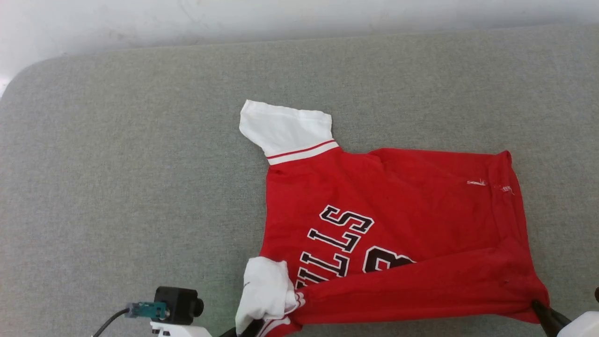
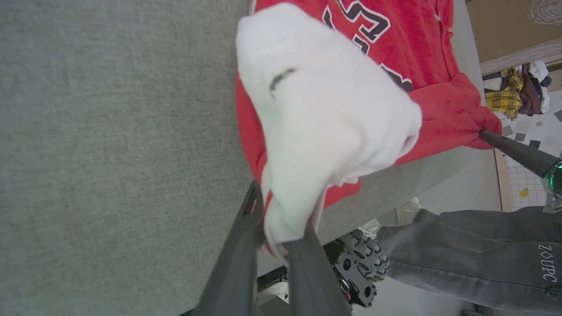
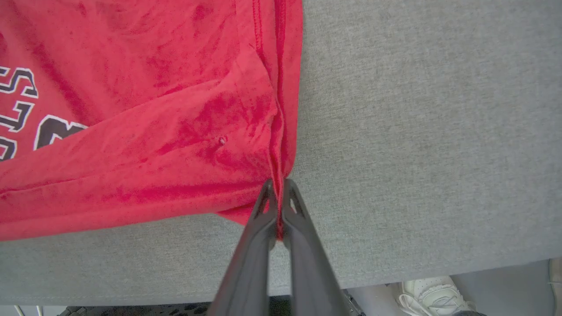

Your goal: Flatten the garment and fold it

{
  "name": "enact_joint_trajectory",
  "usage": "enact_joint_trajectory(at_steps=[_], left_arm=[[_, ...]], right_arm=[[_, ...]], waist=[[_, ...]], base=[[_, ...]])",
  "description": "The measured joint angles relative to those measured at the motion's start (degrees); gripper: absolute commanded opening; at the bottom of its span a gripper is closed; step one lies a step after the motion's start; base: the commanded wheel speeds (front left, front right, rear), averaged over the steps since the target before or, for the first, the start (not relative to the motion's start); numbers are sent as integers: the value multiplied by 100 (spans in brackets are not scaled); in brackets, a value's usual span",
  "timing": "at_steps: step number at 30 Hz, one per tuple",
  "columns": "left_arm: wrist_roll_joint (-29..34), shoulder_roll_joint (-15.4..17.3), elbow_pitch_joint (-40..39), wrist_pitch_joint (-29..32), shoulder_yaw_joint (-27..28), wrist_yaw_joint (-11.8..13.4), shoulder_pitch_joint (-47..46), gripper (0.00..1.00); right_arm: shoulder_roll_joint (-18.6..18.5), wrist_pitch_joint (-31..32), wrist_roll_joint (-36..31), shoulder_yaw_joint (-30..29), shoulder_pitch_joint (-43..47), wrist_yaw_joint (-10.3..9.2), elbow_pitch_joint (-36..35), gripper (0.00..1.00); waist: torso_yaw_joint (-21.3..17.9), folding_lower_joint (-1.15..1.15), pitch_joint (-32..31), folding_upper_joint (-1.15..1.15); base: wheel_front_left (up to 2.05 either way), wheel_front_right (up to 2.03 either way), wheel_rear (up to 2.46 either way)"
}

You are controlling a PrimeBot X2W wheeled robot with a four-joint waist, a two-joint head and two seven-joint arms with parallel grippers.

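Currently one garment (image 1: 398, 224) lies on the grey surface (image 1: 117, 164), left fingers (image 2: 307, 272) clamping its sleeve (image 2: 325, 114), right fingers (image 3: 303, 259) its hem corner (image 3: 281, 166).

The red shirt (image 1: 421, 196) has black letters (image 1: 347, 219) ending in "LLS". The grey trousers (image 2: 461, 254) say "ZOUPC" in white.

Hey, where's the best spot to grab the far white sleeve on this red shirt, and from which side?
Best pinch the far sleeve at its outermost corner, coming in from the robot's left: it lies flat and uncovered, sticking out past the red shirt.
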Motion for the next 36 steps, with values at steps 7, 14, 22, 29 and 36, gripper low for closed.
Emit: enact_joint_trajectory(at_steps=[7,14,22,29,36], left_arm=[[9,-237,611,-270,-15,34,-231,0],[8,-356,1423,-364,-103,-35,-577,0],[8,-464,1570,-756,-31,-78,-694,100],[-10,-475,1330,-1092,242,-24,-548,100],[45,-506,501,-1856,771,203,-276,100]], right_arm=[[1,-199,-121,111,-75,0,370,0],[-1,-356,-191,226,-204,0,787,0],[-1,-583,-210,227,-208,0,957,100],[0,-751,-102,140,-209,0,756,100],[1,-1607,-127,-181,-370,0,294,100]], waist=[[38,0,-55,0],[55,0,-142,0],[80,0,-165,0],[96,0,-213,0],[96,0,-231,0]], base=[[0,0,0],[0,0,0],[0,0,0],[0,0,0],[0,0,0]])
